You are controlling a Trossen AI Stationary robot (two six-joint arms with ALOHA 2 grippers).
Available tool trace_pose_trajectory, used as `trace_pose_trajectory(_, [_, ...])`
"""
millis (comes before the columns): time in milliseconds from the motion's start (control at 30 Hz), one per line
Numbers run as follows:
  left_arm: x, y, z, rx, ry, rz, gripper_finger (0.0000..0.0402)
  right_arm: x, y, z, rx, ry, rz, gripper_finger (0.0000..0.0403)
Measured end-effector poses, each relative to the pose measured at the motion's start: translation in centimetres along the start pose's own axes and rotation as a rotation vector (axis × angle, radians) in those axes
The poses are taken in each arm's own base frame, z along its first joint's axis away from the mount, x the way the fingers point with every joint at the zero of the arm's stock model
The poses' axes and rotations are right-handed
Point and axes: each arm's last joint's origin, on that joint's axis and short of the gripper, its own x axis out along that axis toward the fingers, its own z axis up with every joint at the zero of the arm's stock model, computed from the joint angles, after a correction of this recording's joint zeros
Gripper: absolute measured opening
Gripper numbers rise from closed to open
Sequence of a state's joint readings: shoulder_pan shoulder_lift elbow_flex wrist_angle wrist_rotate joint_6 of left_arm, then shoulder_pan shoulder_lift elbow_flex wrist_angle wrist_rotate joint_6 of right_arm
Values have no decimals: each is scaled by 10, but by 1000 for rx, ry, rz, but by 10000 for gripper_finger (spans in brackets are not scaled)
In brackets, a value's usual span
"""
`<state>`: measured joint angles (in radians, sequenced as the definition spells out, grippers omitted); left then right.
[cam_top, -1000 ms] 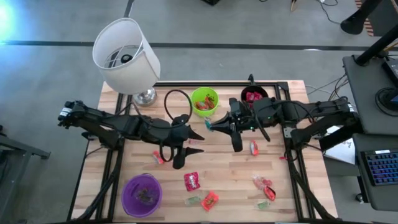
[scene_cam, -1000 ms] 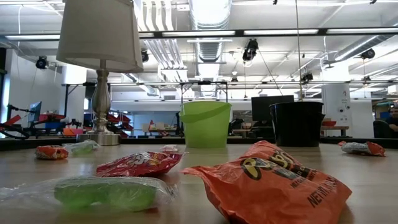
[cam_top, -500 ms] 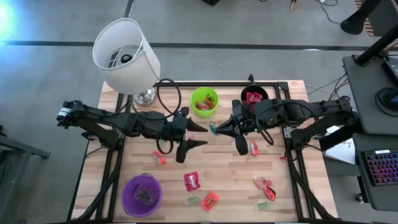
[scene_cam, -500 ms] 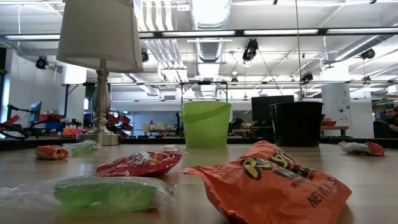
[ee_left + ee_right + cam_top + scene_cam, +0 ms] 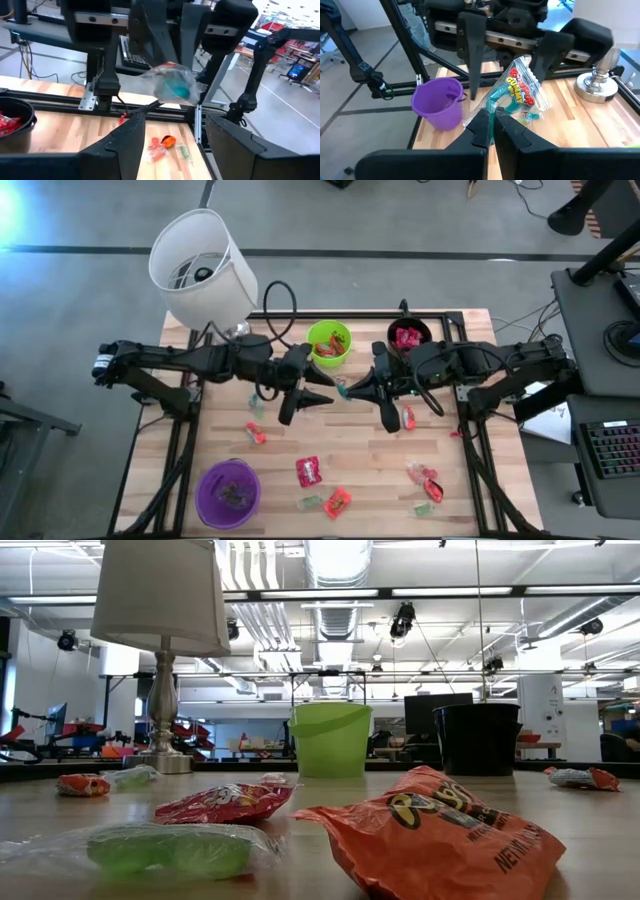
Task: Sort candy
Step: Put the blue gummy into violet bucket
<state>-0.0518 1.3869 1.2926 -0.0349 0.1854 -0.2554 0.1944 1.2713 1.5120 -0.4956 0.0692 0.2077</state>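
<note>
My right gripper is over the table's middle, shut on a clear candy packet with teal sweets inside. My left gripper faces it from the left, open. Its fingers stand on either side of the packet, just short of it. More candy lies flat on the table: a red packet, an orange one and a small red one. Others lie near the right edge. My right gripper pinches the clear packet by its lower edge between the two fingertips. It comes in roughly level from the table's right. The packet is lifted clear and sticks out beyond the fingertips toward the left gripper.
A green cup and a black cup stand at the far edge, a purple cup near the left front. A lamp stands at the far left corner. In the low view an orange packet and green sweets lie close.
My left gripper has moved toward the far edge and to the right, up to the packet held by my right gripper, and stays open. My right gripper has kept its hold and barely shifted.
</note>
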Motion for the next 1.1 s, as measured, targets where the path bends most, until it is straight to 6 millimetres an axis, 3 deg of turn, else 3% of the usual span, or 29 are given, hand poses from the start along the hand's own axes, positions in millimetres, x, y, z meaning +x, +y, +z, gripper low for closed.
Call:
trace_pose_trajectory(300, [-1,13,4,-4,-19,27,192,0,0,1,-3,-7,1,9])
trace_pose_trajectory(467, [4,12,8,-6,-68,-67,192,3,0,1,-2,-12,2,9])
trace_pose_trajectory(867, [20,17,0,-22,-66,-116,192,5,0,0,-10,-10,0,9])
trace_pose_trajectory(1100, [20,18,2,-16,-76,-141,192,9,0,-2,-8,8,-4,9])
